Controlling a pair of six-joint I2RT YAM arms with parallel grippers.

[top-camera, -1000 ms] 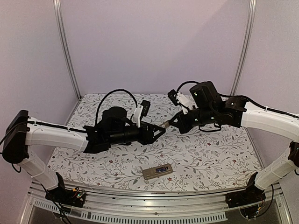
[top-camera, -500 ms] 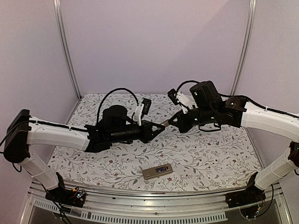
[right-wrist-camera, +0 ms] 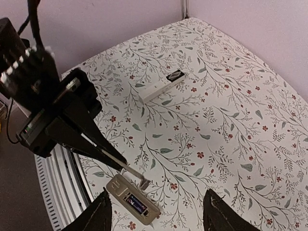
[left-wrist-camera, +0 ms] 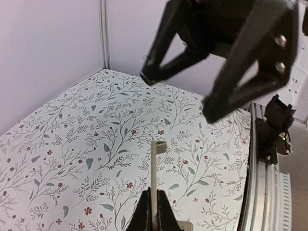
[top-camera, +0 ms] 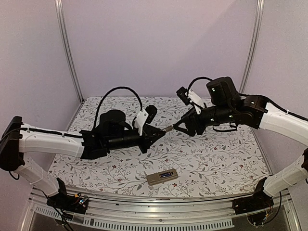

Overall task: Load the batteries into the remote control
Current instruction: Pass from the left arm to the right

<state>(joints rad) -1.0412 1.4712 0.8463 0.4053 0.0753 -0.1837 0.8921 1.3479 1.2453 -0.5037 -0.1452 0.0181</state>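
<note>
Left wrist view has the left gripper [left-wrist-camera: 154, 204] clamped across the flat faces of a thin pale strip [left-wrist-camera: 154, 163], probably stiff, light and slippery, while the right gripper [left-wrist-camera: 179, 92] gapes.

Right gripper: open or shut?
Open. The right gripper has its fingers wide apart in its wrist view, nothing between them; the left wrist view shows the same spread.

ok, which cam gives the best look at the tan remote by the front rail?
Right wrist: the tan remote is largest there, its dark recess facing the camera. Top external shows it whole but small. Left wrist catches at most a tan sliver at the bottom edge.
</note>
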